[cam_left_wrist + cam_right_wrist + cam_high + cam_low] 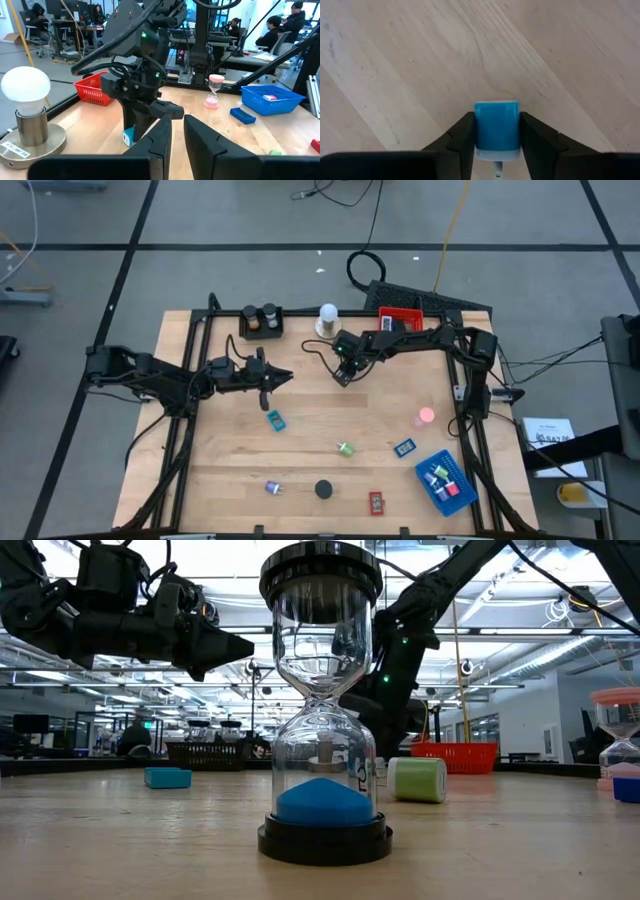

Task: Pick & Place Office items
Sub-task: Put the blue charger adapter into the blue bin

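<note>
The right gripper (496, 131) points down over the pale, grained wooden table (320, 410), its two dark fingers clamped on the sides of a small glossy blue cylinder (496, 126) with a whitish lower end, held near the table's back middle. The left gripper (283, 377) hovers left of it, fingers nearly together around nothing. Two hourglasses show: a blue-sand one (322, 705) with black caps and a pink one (426, 417); a small green cylinder is lying down. The blue mesh tray (445, 480) holds several small pieces. No writing is readable.
</note>
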Tool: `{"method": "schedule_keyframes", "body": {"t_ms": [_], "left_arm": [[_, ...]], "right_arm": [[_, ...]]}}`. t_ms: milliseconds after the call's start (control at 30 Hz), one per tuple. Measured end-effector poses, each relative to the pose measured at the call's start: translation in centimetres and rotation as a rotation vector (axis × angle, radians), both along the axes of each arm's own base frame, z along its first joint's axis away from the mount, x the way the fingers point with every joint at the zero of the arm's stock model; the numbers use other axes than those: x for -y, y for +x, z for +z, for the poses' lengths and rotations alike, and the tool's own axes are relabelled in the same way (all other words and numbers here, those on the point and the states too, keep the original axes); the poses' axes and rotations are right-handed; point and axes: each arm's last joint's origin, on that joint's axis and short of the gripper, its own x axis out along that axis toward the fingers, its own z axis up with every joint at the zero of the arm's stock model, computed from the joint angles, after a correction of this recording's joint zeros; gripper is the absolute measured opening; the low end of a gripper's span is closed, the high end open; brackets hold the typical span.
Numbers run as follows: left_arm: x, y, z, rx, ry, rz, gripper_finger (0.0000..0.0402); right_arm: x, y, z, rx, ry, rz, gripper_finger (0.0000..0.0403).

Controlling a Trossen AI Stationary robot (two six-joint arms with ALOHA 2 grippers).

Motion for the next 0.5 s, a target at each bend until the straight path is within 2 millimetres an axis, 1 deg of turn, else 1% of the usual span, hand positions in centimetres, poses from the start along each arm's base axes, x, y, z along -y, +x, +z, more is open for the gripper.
{"method": "schedule_keyframes", "body": {"t_ms": [100,167,233,333,433,500], "left_arm": [[0.0,0.0,0.0,0.0,0.0,0.0,0.0058],[0.0,0.0,0.0,0.0,0.0,0.0,0.0058],[0.0,0.0,0.0,0.0,0.0,0.0,0.0058],[0.0,0.0,0.0,0.0,0.0,0.0,0.0058],[0.0,0.0,0.0,0.0,0.0,0.0,0.0058],[0.0,0.0,0.0,0.0,0.0,0.0,0.0058]], "right_arm": [[-0.7,0.0,0.2,-0.008,0.022,0.003,0.0117],[-1.8,-0.5,1.4,-0.016,0.064,0.017,0.0119],[-3.2,-1.1,3.3,-0.001,0.086,0.021,0.0126],[-5.9,-2.8,6.6,-0.007,0.12,-0.014,0.0129],[-9.0,-4.8,9.5,0.006,0.151,-0.072,0.0126],[-11.3,-6.0,11.0,0.013,0.16,-0.101,0.0125]]}}
